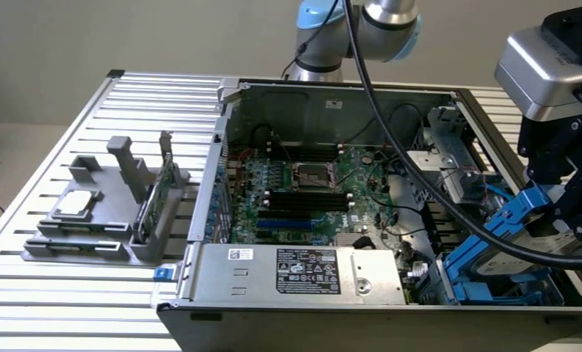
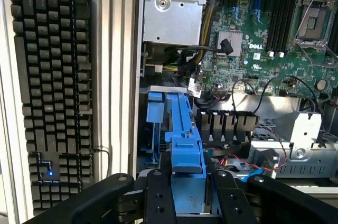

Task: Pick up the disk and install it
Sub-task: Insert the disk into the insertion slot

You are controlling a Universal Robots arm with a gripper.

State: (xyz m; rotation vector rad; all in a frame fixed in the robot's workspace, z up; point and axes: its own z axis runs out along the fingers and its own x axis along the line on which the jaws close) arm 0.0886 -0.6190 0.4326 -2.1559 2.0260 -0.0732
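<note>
Wrist view: black cables (image 2: 227,126) beside disk (image 2: 185,139)

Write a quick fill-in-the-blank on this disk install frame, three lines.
1. The gripper is shut on the flat silver-grey disk, gripping its ___ plastic carrier rails.
2. The green circuit card stands in the grey holder on the exterior view's ___ of the open computer case.
3. A black ___ lies on the slatted metal table beside the case.
Missing: blue; left; keyboard.

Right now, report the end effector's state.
End effector: closed on the disk, holding it by its blue carrier frame.
</note>
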